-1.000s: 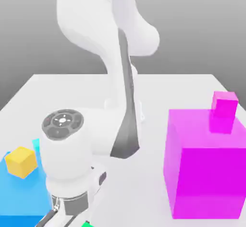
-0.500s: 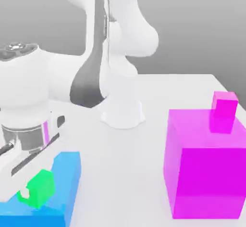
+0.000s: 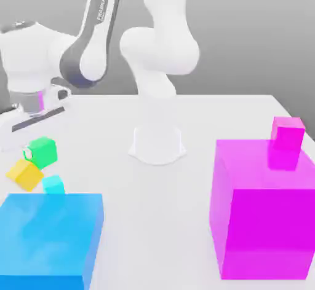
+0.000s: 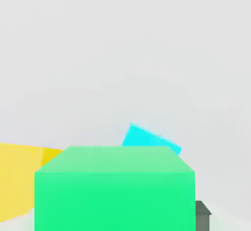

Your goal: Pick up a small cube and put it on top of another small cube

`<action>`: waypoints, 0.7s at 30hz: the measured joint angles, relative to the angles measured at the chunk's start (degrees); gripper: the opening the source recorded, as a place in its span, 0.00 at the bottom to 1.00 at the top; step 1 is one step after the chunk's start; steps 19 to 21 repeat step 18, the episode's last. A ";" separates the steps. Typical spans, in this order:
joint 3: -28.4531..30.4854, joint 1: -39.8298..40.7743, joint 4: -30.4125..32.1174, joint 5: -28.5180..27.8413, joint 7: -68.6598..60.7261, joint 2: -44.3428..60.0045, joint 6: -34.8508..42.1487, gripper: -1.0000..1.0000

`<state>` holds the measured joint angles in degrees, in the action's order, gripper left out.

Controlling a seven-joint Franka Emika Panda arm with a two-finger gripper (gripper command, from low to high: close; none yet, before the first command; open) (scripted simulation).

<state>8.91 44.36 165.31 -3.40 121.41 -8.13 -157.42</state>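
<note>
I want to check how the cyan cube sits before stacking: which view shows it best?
The exterior view: the cyan cube appears there almost whole, just behind the big blue block. The hand view shows only part of it, beyond the green cube, which hides the rest.

Plain grey wall (image 3: 234,31), pale tabletop (image 3: 154,221).

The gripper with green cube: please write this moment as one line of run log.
gripper: jaws closed on green cube | nearby: yellow cube, cyan cube | stacking: not yet done
</note>
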 joint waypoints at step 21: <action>-0.91 1.07 0.30 0.24 -0.08 -1.30 1.18 1.00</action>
